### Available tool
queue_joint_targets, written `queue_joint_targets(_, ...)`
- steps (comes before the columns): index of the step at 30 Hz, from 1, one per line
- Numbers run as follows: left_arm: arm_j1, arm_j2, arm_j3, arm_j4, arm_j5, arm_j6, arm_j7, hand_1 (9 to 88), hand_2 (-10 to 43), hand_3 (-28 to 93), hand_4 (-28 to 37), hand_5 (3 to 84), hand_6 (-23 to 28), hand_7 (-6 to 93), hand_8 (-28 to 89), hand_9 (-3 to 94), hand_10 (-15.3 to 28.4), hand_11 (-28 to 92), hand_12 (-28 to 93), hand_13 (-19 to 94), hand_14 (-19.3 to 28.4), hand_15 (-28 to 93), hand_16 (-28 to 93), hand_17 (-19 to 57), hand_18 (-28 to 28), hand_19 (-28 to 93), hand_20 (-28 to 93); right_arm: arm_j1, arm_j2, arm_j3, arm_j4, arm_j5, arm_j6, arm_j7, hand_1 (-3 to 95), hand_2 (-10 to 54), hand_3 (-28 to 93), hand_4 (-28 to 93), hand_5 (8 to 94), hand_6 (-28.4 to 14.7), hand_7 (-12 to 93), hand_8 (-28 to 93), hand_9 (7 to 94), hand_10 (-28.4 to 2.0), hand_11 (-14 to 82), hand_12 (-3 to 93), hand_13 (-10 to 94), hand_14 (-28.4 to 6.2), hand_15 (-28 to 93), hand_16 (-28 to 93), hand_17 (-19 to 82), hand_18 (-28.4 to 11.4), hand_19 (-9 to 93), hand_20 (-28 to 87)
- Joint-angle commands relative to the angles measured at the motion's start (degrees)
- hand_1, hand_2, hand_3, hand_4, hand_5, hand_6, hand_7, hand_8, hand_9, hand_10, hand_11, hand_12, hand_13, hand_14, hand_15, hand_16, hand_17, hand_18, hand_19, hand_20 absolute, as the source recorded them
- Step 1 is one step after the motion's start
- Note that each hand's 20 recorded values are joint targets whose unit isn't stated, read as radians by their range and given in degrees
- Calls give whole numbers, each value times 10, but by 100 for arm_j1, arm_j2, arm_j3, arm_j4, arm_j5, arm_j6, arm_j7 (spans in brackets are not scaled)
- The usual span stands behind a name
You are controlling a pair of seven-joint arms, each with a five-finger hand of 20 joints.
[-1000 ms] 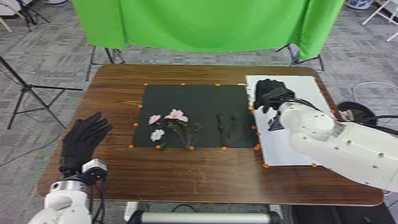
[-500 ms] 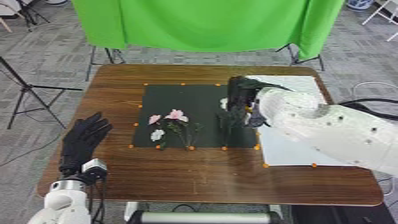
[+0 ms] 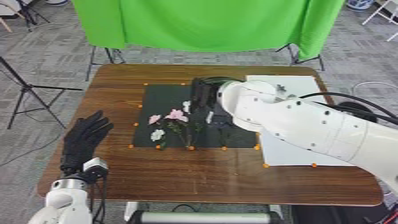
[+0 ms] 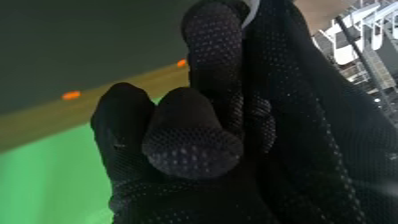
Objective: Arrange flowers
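Head view: left hand (image 3: 82, 140) was at the left of the frame, over the table (image 3: 204, 175) edge, fingers straight and slightly spread, holding nothing. Right hand (image 3: 203, 94) was above the center, over the upper right part of the black mat (image 3: 162, 95), its arm coming in from the lower right. Its finger state couldn't be told from this view. A small white bloom (image 3: 187, 106) was just beside the hand, and part of the wrist camera was near it, between hand and arm. Pink flowers (image 3: 177, 115) lay left of center on the mat, green stems (image 3: 187, 135) running down the frame from them, with a white flower (image 3: 157, 135) just below and left. White sheet (image 3: 293, 152) was at right, partly under the arm; a small greyish item (image 3: 281, 89) was on its upper part, too small to identify. Orange markers (image 3: 192, 148) ran round the mat edges; green cloth (image 3: 213, 25) hung across the top.

Right wrist view: right hand's fingers were mostly closed, some curled in, one straighter and pressed against the glove beside it. A pale strip (image 4: 251, 12) was pinched there; which flower part, can't tell. Mat, markers and green cloth were beyond.
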Motion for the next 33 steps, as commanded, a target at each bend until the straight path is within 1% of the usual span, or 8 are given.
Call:
queue_joint_targets(1,59,-49,-18,-4,-11,-79,-78,173,-27,715,-283,476,47,110,-68,459,131,188,125,380,176,231,14,79,142,90,184,-99,-35,60,153,110,-403,189,518,-95,658,-116,839,-1,211,90,903,-113,329,258,912,-19,661,311,648,-156,932,589)
queue_joint_targets(6,67,-51,-24,-4,-2,-103,-66,172,-29,715,-283,476,47,109,-67,458,132,185,125,378,177,230,14,79,142,89,184,-74,-60,52,175,139,-447,181,509,-95,657,-116,820,1,208,91,890,-115,325,253,904,-23,661,312,642,-158,932,586)
queue_joint_targets(7,19,-43,-8,19,2,-112,-103,172,-28,715,-283,476,47,109,-67,458,132,185,125,378,177,230,14,79,142,89,184,-99,-58,97,194,148,-473,187,500,-95,657,-114,817,0,207,90,886,-113,324,252,904,-24,661,313,641,-158,932,586)
queue_joint_targets(9,48,-47,-22,3,4,-117,-119,171,-28,715,-283,476,47,110,-67,457,133,185,125,378,177,229,15,79,142,88,184,-111,-61,136,209,174,-548,174,483,-95,653,-109,811,-2,206,89,882,-112,325,251,901,-23,661,313,639,-158,932,585)
queue_joint_targets(21,1,-39,5,26,16,-153,-147,171,-29,714,-283,473,45,110,-68,457,132,185,127,377,176,229,16,77,142,89,184,-100,-36,242,222,313,-494,123,389,-95,658,-115,783,-5,189,63,867,-120,328,246,894,-27,662,316,630,-163,932,587)
queue_joint_targets(27,47,-36,-15,0,8,-165,-139,172,-28,712,-283,473,46,110,-67,457,132,185,127,377,177,229,16,77,142,89,184,-51,22,262,209,348,-461,129,359,-95,674,-121,777,-1,193,26,865,-122,329,244,891,-29,663,316,626,-165,932,588)
queue_joint_targets(29,49,-26,-14,-8,9,-143,-161,172,-28,712,-283,473,46,110,-67,456,132,185,127,377,177,228,16,77,142,90,184,-85,54,315,206,340,-369,121,357,-95,676,-121,776,-1,194,21,865,-122,328,244,891,-29,663,316,625,-167,932,589)
queue_joint_targets(33,34,-7,-20,2,5,-178,-183,171,-29,713,-283,473,46,110,-67,456,132,184,127,377,177,229,16,77,143,90,184,-94,105,305,178,434,-12,34,356,-95,678,-123,777,-2,195,16,866,-122,329,243,892,-30,663,314,625,-167,932,589)
